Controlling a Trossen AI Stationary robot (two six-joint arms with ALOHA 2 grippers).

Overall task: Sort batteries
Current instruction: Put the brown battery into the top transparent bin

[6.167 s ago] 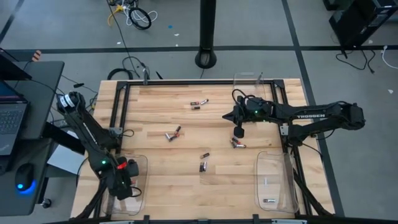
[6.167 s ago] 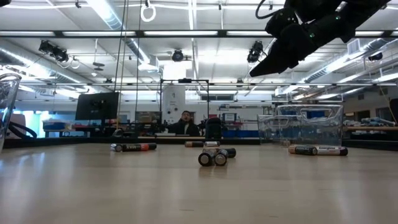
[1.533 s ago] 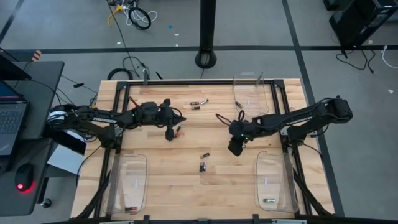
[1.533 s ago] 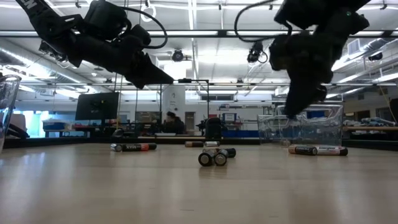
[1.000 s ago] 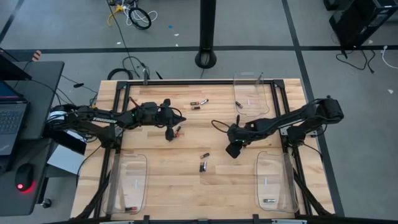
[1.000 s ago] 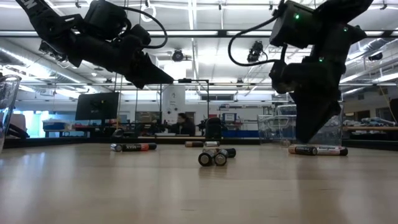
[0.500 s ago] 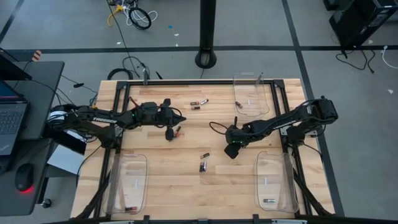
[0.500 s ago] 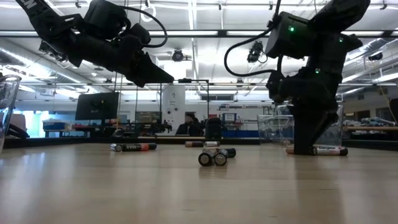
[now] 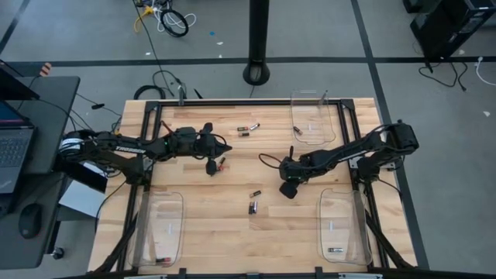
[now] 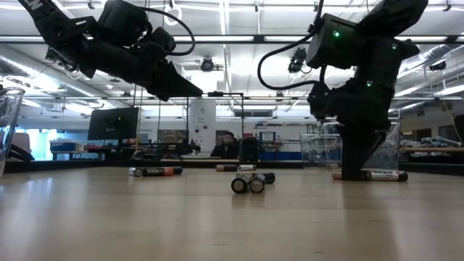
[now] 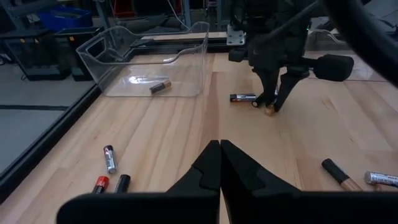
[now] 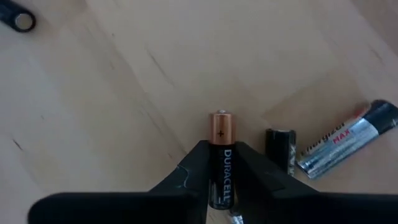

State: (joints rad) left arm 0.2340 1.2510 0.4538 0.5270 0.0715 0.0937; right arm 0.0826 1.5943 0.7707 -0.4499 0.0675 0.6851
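Small batteries lie scattered on the wooden table (image 9: 201, 209): three at the far middle (image 9: 248, 128), a pair left of centre (image 9: 217, 164) and three near the centre (image 9: 253, 202). My right gripper (image 9: 288, 188) stands down on the table right of centre, shut on a black battery with a copper end (image 12: 222, 155). Beside that battery lie a black one (image 12: 282, 149) and a silvery one (image 12: 348, 140). My left gripper (image 9: 225, 147) hovers shut above the pair left of centre, holding nothing. My right gripper pinches the black body (image 12: 222, 167) of the black-and-copper battery between its two fingers (image 12: 193, 167), one on each long side. The fingers come from above, pointing steeply down. The battery lies on the table, and its copper end (image 12: 222, 124) sticks out past the fingertips.
Clear plastic trays stand at the far right (image 9: 314, 116), near right (image 9: 343, 225) and near left (image 9: 159, 229); the two near ones each hold a battery. A black frame runs round the table's far edge and sides (image 9: 147, 132).
My right gripper has sunk onto the table top at the batteries right of centre, shifting slightly toward the table's near edge.
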